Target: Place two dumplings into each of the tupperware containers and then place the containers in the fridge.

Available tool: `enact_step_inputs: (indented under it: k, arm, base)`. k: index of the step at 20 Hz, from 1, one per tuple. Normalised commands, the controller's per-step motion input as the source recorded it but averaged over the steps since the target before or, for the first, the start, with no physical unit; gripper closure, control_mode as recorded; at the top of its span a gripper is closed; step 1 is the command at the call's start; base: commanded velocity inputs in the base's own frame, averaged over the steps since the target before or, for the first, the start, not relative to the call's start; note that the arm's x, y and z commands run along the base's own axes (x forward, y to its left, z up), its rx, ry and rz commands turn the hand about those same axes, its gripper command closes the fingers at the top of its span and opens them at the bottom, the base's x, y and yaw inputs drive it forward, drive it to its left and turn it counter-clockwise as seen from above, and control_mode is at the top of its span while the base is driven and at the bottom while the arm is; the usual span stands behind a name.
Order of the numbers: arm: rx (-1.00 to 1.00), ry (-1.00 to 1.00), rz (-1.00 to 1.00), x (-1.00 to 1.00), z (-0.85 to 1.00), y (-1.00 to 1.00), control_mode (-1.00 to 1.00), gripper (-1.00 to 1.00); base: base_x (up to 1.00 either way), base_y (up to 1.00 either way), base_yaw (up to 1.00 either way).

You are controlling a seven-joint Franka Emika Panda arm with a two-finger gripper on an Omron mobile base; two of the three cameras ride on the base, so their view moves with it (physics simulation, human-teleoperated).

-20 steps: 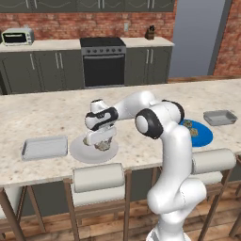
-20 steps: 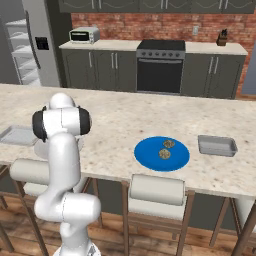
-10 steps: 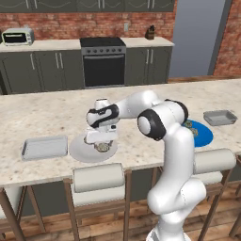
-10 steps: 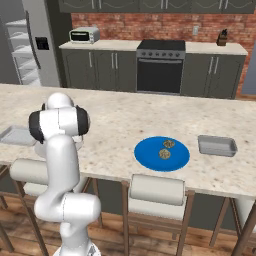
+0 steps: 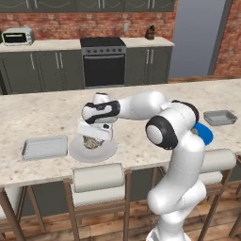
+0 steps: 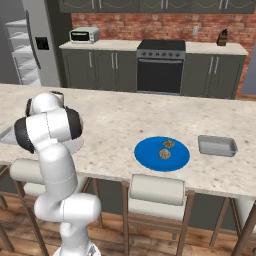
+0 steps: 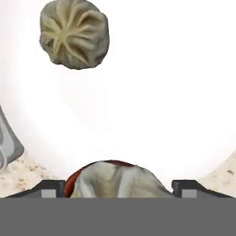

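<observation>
So, biggest stuff first:

1. The fridge sits off at the far left of the right base view with a door open and white shelves showing, probably left ready because the containers end up there.
2. The bench carries everything, spread out in a row so each plate has a tray near it.
3. The white plate holds one dumpling, the pincer has another, and the blue plate holds the other two.
4. One tupperware container lies just beside the white plate, the other near the blue one. Both look empty.
5. The pincer is down over the white plate, fingers closed on either side of a dumpling, clamped on it as far as I can tell. Looks like it's already made the grab.
6. The second dumpling sits apart on the same plate, out of the fingers' way.
</observation>
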Motion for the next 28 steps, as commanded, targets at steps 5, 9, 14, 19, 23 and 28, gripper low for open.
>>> enact_step_inputs:
  k: [5, 9, 14, 19, 23, 28]
  arm:
    - [-0.08, 0.14, -0.38, 0.46, 0.15, 0.95, -1.0, 1.0]
    - [0.0, 0.33, -0.23, 0.75, 0.99, 0.17, -1.0, 1.0]
    - [-0.12, 0.14, -0.22, 0.64, -0.1, 0.83, -1.0, 1.0]
    - [-0.13, 0.03, -0.23, 0.51, -0.34, 0.82, -1.0, 1.0]
    - [-0.05, 0.03, -0.23, 0.23, -0.31, 0.11, -1.0, 1.0]
    - [-0.01, 0.01, -0.2, -0.16, -0.51, -0.53, -1.0, 1.0]
  base:
    - [0.0, 0.0, 0.0]
    - [0.0, 0.0, 0.0]
    - [0.0, 0.0, 0.0]
    - [0.0, 0.0, 0.0]
    - [0.0, 0.0, 0.0]
    - [0.0, 0.0, 0.0]
